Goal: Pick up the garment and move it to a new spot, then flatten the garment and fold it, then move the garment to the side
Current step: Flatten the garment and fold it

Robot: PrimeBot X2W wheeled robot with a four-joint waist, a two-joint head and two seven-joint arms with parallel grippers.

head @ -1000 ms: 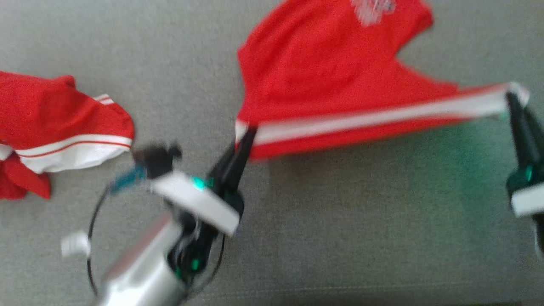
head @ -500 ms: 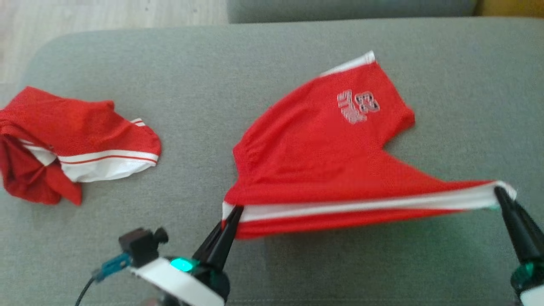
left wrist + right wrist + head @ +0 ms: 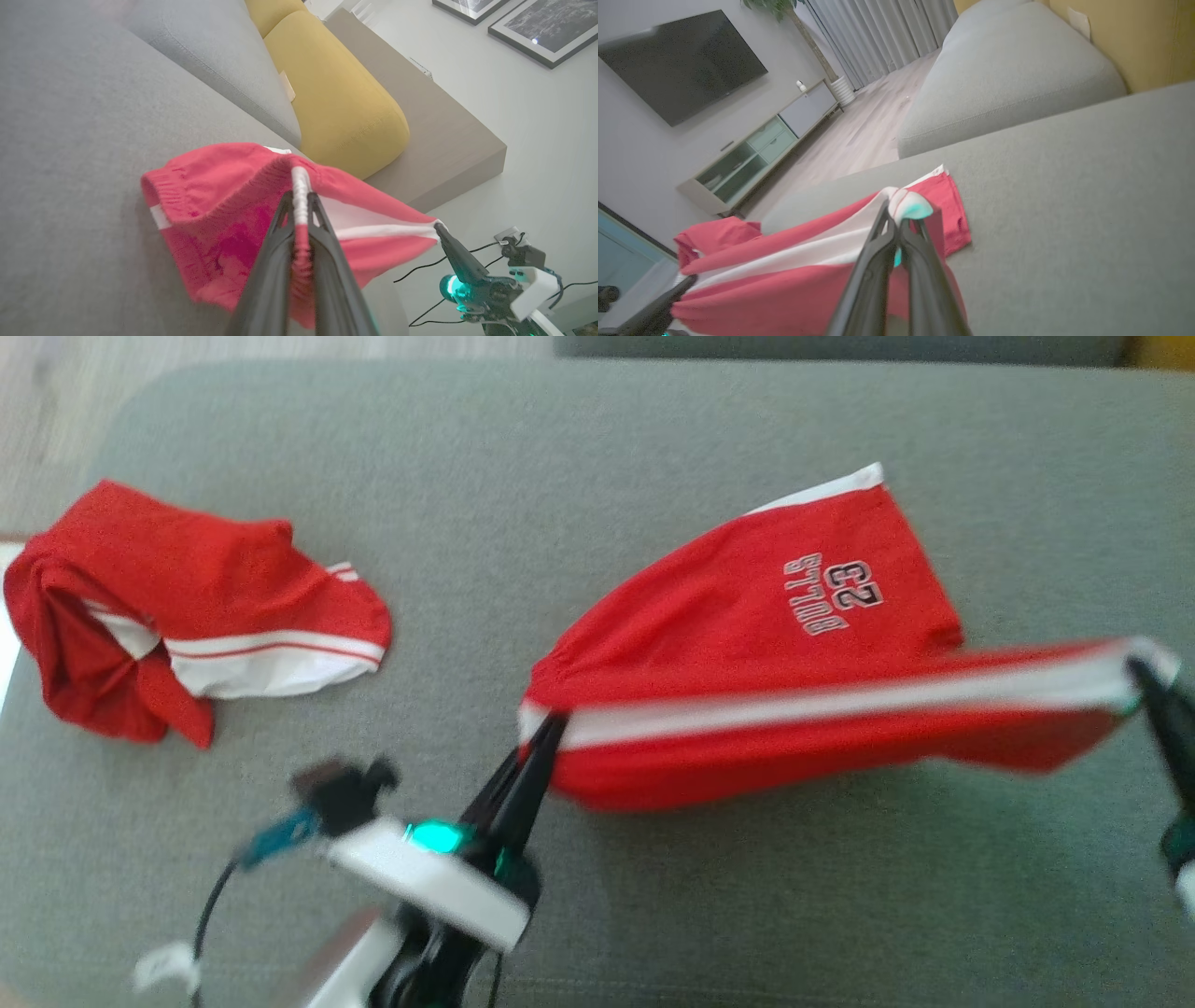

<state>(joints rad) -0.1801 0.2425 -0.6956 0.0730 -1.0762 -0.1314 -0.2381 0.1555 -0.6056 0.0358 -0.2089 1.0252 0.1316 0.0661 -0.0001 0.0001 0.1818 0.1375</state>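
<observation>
The garment is a pair of red shorts with a white side stripe and a "BULLS 23" print, lying on the grey sofa seat. Its near edge is lifted and stretched taut between my two grippers. My left gripper is shut on the waistband corner. In the left wrist view the fingers pinch the white-striped band, and red cloth hangs below. At the far right, my right gripper is shut on the striped hem corner, and that hem bunches at its tips.
A second red and white garment lies crumpled at the seat's left end, near the seat edge and the wood floor. A grey back cushion and a yellow cushion stand behind the seat.
The camera has shifted. Both grippers have carried the striped edge away from me, so it now lies closer to the printed leg and covers more of the shorts.
</observation>
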